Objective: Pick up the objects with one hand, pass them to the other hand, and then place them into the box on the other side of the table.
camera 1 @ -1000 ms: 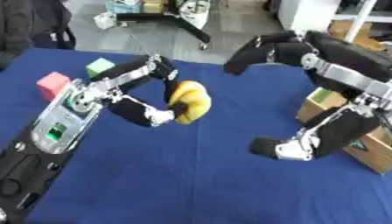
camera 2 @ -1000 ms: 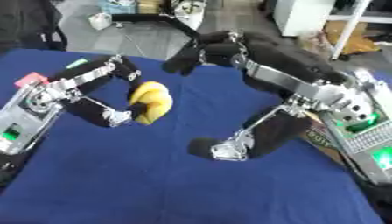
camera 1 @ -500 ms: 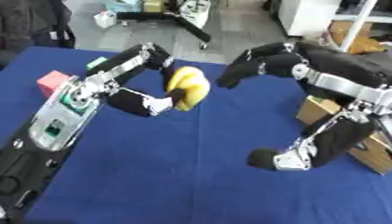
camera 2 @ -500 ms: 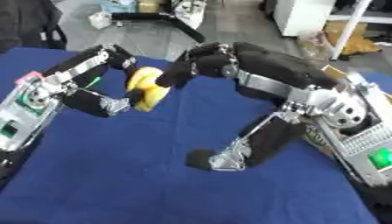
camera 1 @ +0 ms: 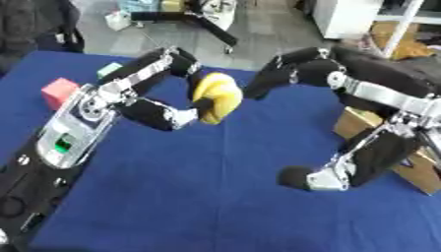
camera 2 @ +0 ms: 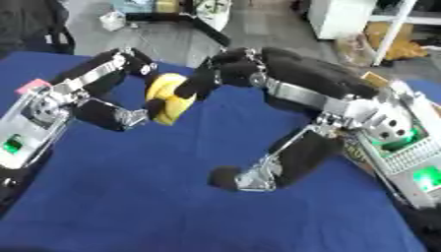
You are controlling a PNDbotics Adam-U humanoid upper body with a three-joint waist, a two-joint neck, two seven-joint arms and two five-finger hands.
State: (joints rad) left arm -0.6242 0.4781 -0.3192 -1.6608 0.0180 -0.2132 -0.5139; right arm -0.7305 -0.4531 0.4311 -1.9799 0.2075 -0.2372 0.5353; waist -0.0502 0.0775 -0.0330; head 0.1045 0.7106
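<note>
Yellow object: a smooth, curved yellow banana-shaped piece [camera 1: 215,96], glossy like plastic, held above the cloth at about eleven o'clock from centre.
Left hand: my black left hand [camera 1: 176,110] has its fingers curled round the banana piece from the left.
Right hand: my black right hand [camera 1: 268,83] sits at the banana's three o'clock, just beside it; I cannot tell whether its fingers are apart or together.
Table: a matte dark-blue cloth-covered table [camera 1: 189,197].
Box: a brown cardboard box [camera 1: 358,123] at three o'clock, partly behind my right arm.
Blocks: a pink cube [camera 1: 58,91] and a green block [camera 1: 109,69] at ten o'clock.
</note>
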